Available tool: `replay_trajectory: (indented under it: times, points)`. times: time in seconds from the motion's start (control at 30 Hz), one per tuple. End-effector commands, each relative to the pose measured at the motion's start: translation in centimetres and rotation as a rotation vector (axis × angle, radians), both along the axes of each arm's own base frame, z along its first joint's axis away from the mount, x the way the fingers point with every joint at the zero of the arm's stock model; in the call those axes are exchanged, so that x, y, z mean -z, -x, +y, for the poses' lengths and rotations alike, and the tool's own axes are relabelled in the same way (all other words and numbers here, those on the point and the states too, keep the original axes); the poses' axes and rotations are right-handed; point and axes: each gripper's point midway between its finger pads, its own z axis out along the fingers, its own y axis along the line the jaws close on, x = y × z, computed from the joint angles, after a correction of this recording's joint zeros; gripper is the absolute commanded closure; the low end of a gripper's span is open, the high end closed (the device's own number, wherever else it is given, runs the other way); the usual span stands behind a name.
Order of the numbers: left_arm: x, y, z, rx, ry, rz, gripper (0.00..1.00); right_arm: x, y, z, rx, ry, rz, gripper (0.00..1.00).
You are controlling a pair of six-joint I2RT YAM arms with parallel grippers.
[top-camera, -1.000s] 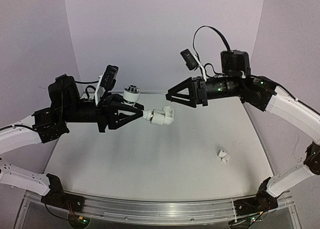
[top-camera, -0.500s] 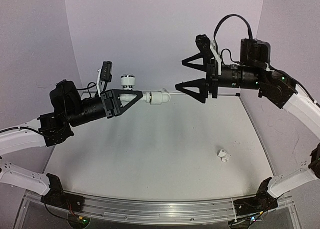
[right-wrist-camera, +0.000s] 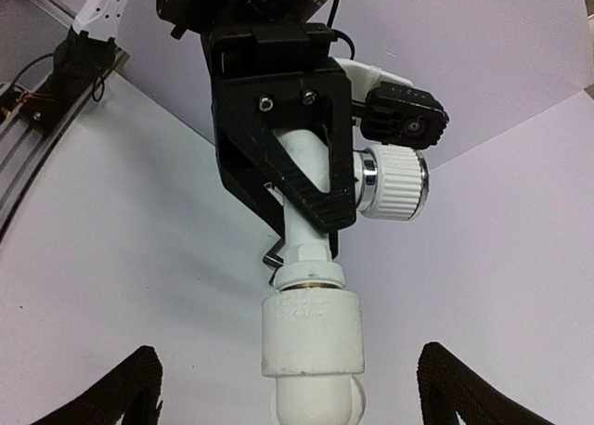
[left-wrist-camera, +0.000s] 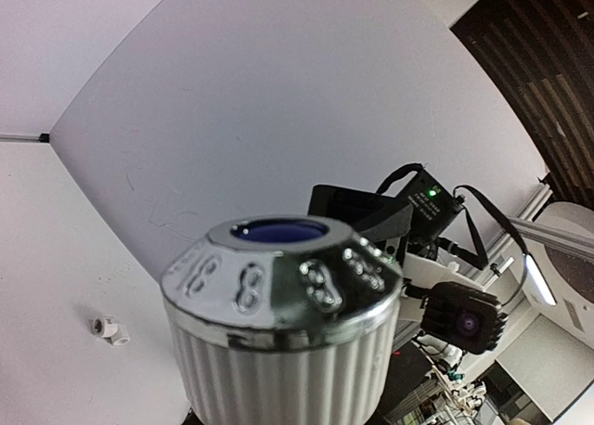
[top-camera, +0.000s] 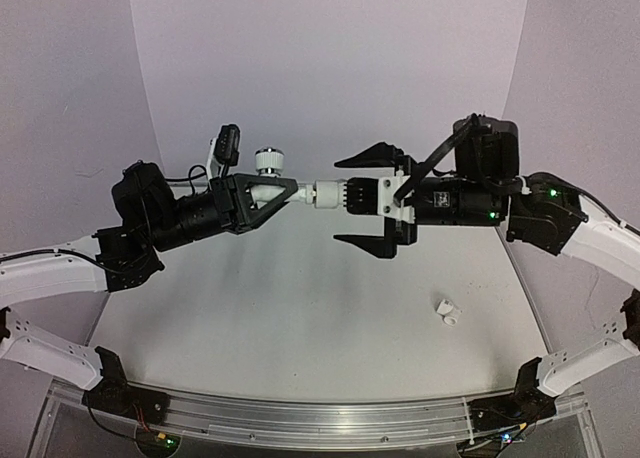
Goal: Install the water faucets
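My left gripper (top-camera: 283, 191) is shut on the white faucet body (top-camera: 298, 191) and holds it level, high above the table. Its round ribbed knob (top-camera: 266, 161) points up and fills the left wrist view (left-wrist-camera: 278, 323), hiding my left fingers there. A white tubular fitting (top-camera: 326, 193) sits on the faucet's end. My right gripper (top-camera: 363, 203) is open, with the fitting between its spread fingers and neither finger touching it. In the right wrist view the fitting (right-wrist-camera: 311, 337) is centred between my fingertips (right-wrist-camera: 130, 388), with the left fingers (right-wrist-camera: 306, 179) clamped on the body and the knob (right-wrist-camera: 394, 182) to the right.
A second small white fitting (top-camera: 448, 312) lies on the white table (top-camera: 300, 318) at the right; it also shows in the left wrist view (left-wrist-camera: 109, 328). Curved white walls enclose the back. A metal rail (top-camera: 300, 413) runs along the near edge.
My left gripper lifted the faucet and levelled it, pointing right. My right gripper turned and moved left until its open fingers straddle the fitting.
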Motion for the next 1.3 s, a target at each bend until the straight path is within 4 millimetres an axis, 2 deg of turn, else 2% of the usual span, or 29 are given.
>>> replay_trajectory:
  times: [0.0,0.2,0.6,0.67,0.8,0.9,1.07,1.17,1.27]
  points:
    - [-4.8,1.8,0.8,0.075,0.148,-0.092,1.0,-0.9,-0.6,0.3,0.035,-0.01,-0.163,0.16]
    - [-4.8,2.4,0.3,0.126,0.145,-0.108,1.0,-1.5,-0.7,0.7,0.049,-0.046,-0.177,0.34]
    - [-4.3,2.9,-0.4,0.162,0.114,-0.164,1.0,-2.4,-0.7,0.6,0.061,-0.078,-0.159,0.78]
    - [-4.0,3.1,-0.5,0.166,0.092,-0.175,0.94,-2.4,-0.6,0.5,0.056,-0.073,-0.171,0.86]
    - [-3.5,3.5,-0.6,0.177,0.044,-0.218,0.72,-2.4,-0.2,0.5,0.032,-0.063,-0.203,1.0]
    - [-3.2,4.1,-0.4,0.189,0.009,-0.268,0.59,-2.6,0.1,0.4,0.016,-0.064,-0.216,1.0]
    - [-3.1,5.6,0.2,0.227,-0.023,-0.359,0.49,-2.9,0.4,0.3,0.003,-0.079,-0.206,1.0]
    - [-3.0,6.2,0.4,0.249,-0.042,-0.387,0.52,-3.2,0.7,0.3,-0.007,-0.089,-0.202,1.0]
    - [-2.8,6.2,0.3,0.253,-0.057,-0.388,0.62,-3.5,1.4,0.2,-0.041,-0.101,-0.196,1.0]
